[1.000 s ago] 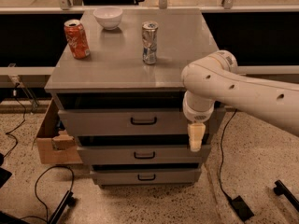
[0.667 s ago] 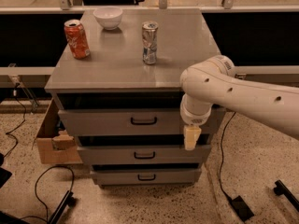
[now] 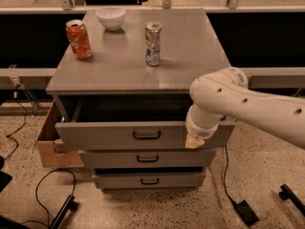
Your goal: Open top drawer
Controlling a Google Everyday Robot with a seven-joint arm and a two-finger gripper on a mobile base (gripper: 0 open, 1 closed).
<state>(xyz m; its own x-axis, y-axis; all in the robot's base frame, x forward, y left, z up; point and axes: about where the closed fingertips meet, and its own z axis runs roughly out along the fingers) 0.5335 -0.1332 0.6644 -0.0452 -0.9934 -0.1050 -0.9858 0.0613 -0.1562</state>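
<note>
At the cabinet's front, the gripper (image 3: 194,142), open or closed I cannot tell, sits against the right end of the top drawer (image 3: 105,136), which already stands pulled out with its dark inside showing, so little seems left beyond drawing it fully.

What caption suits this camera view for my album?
Robot's hand at the front of the partly open top drawer, near its right end.

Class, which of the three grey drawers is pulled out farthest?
The top drawer, the widest: its front juts forward, baring a dark inside. The middle drawer and bottom drawer sit farther back. The gripper is at the top drawer's right front corner.
</note>
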